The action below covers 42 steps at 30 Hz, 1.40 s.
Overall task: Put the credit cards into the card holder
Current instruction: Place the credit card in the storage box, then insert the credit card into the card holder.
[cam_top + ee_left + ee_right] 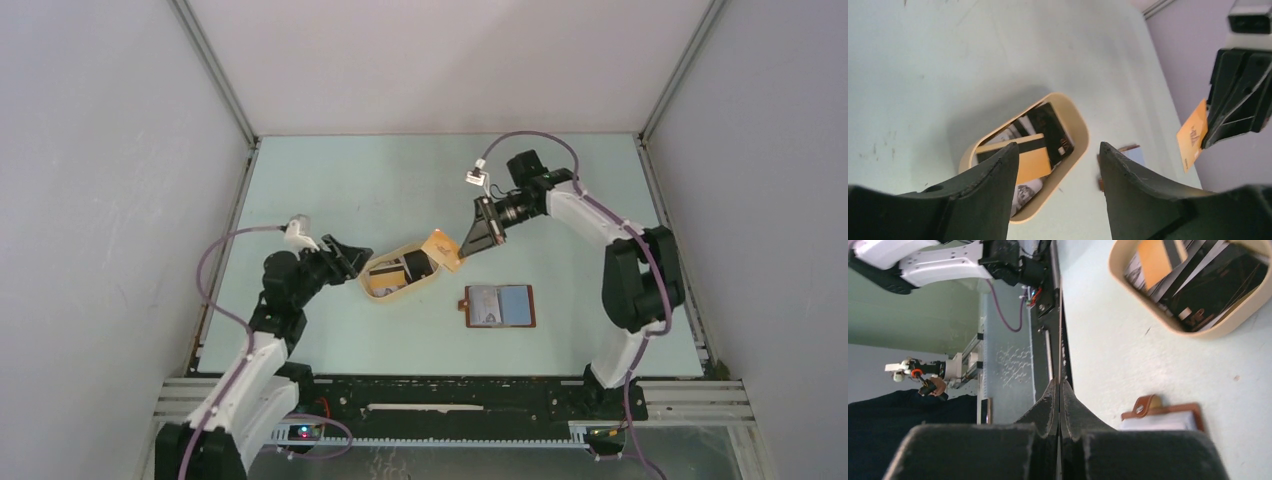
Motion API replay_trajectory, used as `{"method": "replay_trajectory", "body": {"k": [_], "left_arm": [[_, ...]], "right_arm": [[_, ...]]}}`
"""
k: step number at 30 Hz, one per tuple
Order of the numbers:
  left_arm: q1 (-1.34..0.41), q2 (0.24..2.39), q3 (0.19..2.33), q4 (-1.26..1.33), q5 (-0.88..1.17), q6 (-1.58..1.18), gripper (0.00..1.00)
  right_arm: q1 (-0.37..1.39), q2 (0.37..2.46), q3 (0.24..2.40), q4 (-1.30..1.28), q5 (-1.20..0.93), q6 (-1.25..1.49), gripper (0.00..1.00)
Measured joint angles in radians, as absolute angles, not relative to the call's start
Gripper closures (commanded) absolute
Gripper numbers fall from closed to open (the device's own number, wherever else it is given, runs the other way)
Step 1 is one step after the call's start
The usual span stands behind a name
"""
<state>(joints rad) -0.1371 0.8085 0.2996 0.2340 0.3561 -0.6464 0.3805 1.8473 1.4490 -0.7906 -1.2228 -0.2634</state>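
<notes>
The card holder [499,306] lies open on the table, greyish pockets up, right of the oval cream tray [367,284]. Several credit cards [400,272] lie in the tray: a tan-orange one [1034,159], a dark one [1052,129] and whitish ones. My right gripper [470,240] is shut on one tan-orange card [441,247] and holds it in the air just beyond the tray's right end; the card also shows in the left wrist view [1192,134]. My left gripper [345,260] is open and empty, just left of the tray, its fingers [993,175] pointing at it.
The tray's rim [1080,130] stands between the two grippers. The wallet's snap tab [1143,405] points toward the tray [1168,326]. Enclosure walls close the table's left, right and far sides. The black base rail [450,395] runs along the near edge.
</notes>
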Motion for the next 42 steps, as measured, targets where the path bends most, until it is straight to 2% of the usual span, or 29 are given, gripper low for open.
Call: {"method": "replay_trajectory", "body": {"k": [6, 11, 15, 19, 24, 31, 36, 42], "left_arm": [[-0.157, 0.621, 0.278, 0.270, 0.367, -0.725, 0.27], [-0.371, 0.618, 0.225, 0.440, 0.331, -0.834, 0.22], [-0.564, 0.767, 0.224, 0.635, 0.258, -0.883, 0.22], [-0.670, 1.007, 0.247, 0.785, 0.205, -0.912, 0.22], [-0.750, 1.213, 0.342, 0.820, 0.175, -0.918, 0.22], [-0.788, 1.373, 0.453, 0.957, 0.168, -0.958, 0.23], [-0.789, 1.454, 0.489, 1.026, 0.180, -0.998, 0.32], [-0.789, 1.495, 0.501, 1.084, 0.197, -1.042, 0.62]], "right_arm": [[0.294, 1.694, 1.265, -0.813, -1.312, -0.360, 1.00], [0.215, 1.657, 1.163, -0.860, -1.369, -0.447, 1.00], [0.171, 1.657, 1.130, -0.927, -1.392, -0.533, 1.00], [0.130, 1.657, 1.126, -0.958, -1.422, -0.569, 1.00], [0.089, 1.657, 1.126, -0.973, -1.456, -0.586, 1.00], [0.084, 1.660, 1.126, -0.976, -1.484, -0.590, 1.00], [0.089, 1.672, 1.126, -0.976, -1.497, -0.590, 1.00], [0.101, 1.678, 1.126, -0.976, -1.499, -0.590, 1.00]]}}
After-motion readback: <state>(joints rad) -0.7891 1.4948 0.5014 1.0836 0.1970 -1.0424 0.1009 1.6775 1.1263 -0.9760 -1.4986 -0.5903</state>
